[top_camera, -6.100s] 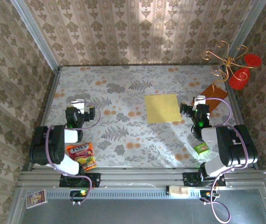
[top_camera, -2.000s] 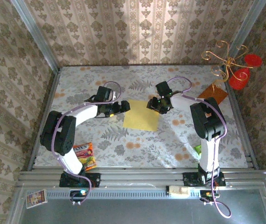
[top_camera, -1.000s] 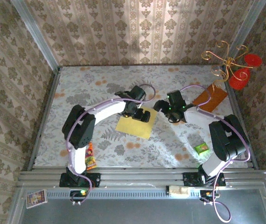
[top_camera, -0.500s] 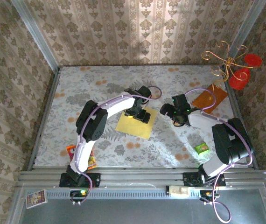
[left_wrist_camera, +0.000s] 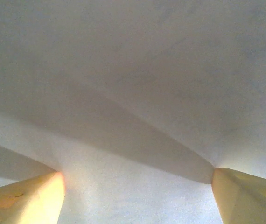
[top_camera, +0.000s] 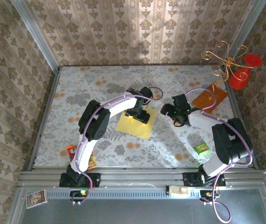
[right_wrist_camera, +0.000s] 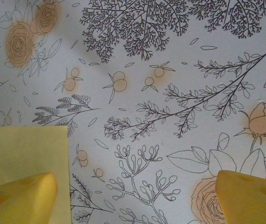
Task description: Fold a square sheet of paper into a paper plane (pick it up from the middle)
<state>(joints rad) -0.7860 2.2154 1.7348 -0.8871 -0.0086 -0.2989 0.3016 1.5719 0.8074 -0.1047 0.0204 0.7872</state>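
Observation:
The square sheet of paper (top_camera: 134,125) lies pale yellow on the flowered tablecloth, turned slightly, left of centre. My left gripper (top_camera: 140,114) stands on its upper middle. In the left wrist view the sheet (left_wrist_camera: 133,70) looks washed-out grey, and it lies flat between the two yellow fingertips (left_wrist_camera: 28,200). The left gripper (left_wrist_camera: 137,198) has its jaws wide apart, pressed on the paper. My right gripper (top_camera: 177,113) hovers open just right of the sheet. In its wrist view the right gripper (right_wrist_camera: 135,198) is over bare cloth, with the sheet's corner (right_wrist_camera: 25,154) under its left finger.
An orange-brown board (top_camera: 209,97) lies at the back right, under a gold wire ornament with red discs (top_camera: 231,65). A small green packet (top_camera: 201,148) sits beside the right arm's base. A snack packet (top_camera: 91,161) lies by the left base. Patterned walls enclose the table.
The sheet has been dragged from the right to left of centre. In the last second the left gripper settled on it, jaws narrowing slightly, and the right gripper drew back off its right corner.

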